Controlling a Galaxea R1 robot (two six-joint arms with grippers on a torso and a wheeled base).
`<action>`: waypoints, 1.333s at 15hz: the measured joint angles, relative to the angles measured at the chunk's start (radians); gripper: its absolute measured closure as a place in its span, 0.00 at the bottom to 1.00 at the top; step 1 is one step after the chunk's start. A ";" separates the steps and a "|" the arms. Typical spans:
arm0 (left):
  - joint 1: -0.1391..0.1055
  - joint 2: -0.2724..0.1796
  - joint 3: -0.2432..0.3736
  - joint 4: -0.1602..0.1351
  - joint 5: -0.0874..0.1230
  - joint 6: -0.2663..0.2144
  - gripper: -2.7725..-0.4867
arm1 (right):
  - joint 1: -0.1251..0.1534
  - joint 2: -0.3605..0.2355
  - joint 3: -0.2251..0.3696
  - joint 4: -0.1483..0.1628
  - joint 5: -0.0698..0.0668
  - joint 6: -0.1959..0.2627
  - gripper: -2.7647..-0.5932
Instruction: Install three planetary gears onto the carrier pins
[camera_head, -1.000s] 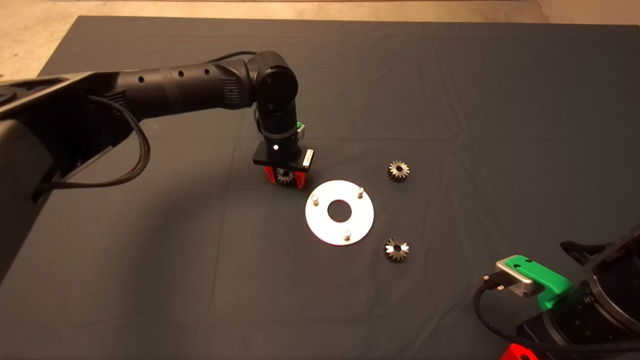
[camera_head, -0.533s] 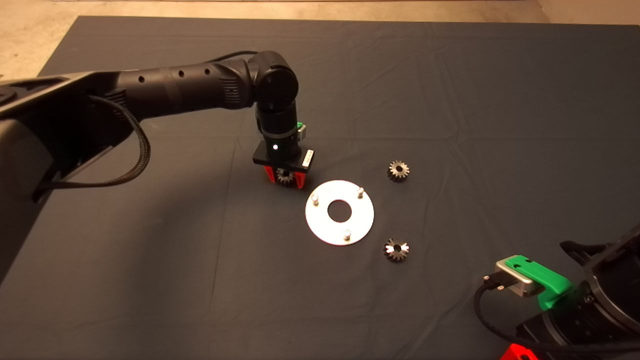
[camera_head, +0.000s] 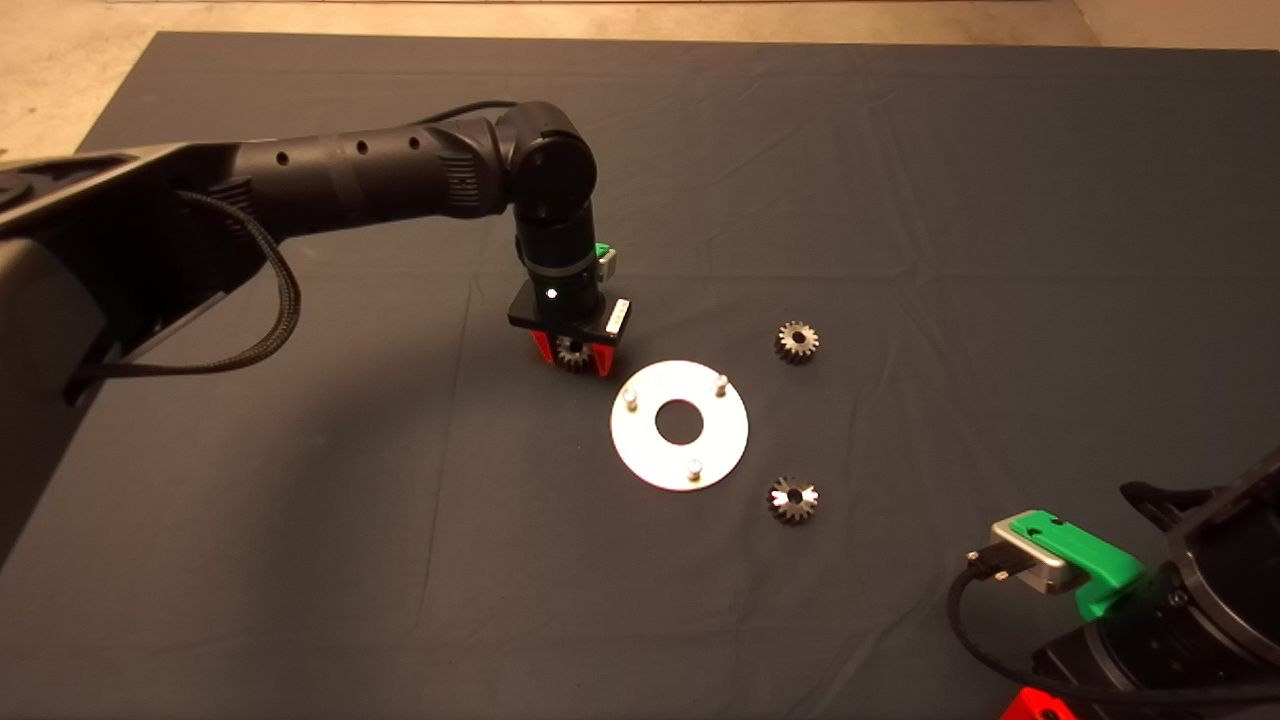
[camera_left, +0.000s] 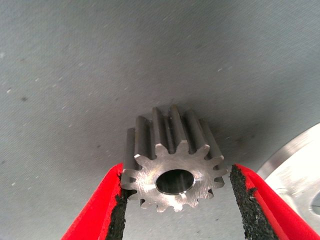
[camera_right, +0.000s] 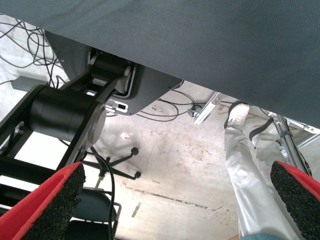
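My left gripper (camera_head: 574, 356) is shut on one planetary gear (camera_head: 574, 352), just off the upper-left rim of the silver round plate (camera_head: 640, 450). In the left wrist view the gear (camera_left: 172, 162) sits between the black pads (camera_left: 119, 205), centre hole facing the camera, with the plate's rim (camera_left: 295, 170) close beside it. Three carrier pins (camera_head: 630, 398) (camera_head: 720, 381) (camera_head: 693, 466) stand bare on the plate. Two more gears lie on the mat, one (camera_head: 797, 342) right of the plate and one (camera_head: 793, 498) near its lower right. My right gripper (camera_head: 1040, 705) is parked at the lower right edge.
The dark mat (camera_head: 300, 520) has a few shallow wrinkles. The right wrist view looks past the mat's edge to the floor, showing the robot's base (camera_right: 65, 115), cables and a person's leg (camera_right: 250, 195); my right gripper (camera_right: 177, 200) stands open there.
My left gripper, with the gear in it, has shifted slightly to the right, toward the plate. The right arm has not moved.
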 joint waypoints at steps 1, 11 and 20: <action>0.000 0.000 0.000 0.000 -0.004 0.002 0.62 | 0.000 0.000 0.000 0.000 0.000 0.000 0.00; 0.000 0.000 0.000 0.000 -0.028 0.029 0.68 | 0.000 0.000 0.000 0.000 0.000 0.000 0.00; 0.000 0.002 -0.003 0.000 -0.029 0.029 0.64 | 0.000 0.000 0.000 0.000 0.000 0.000 0.00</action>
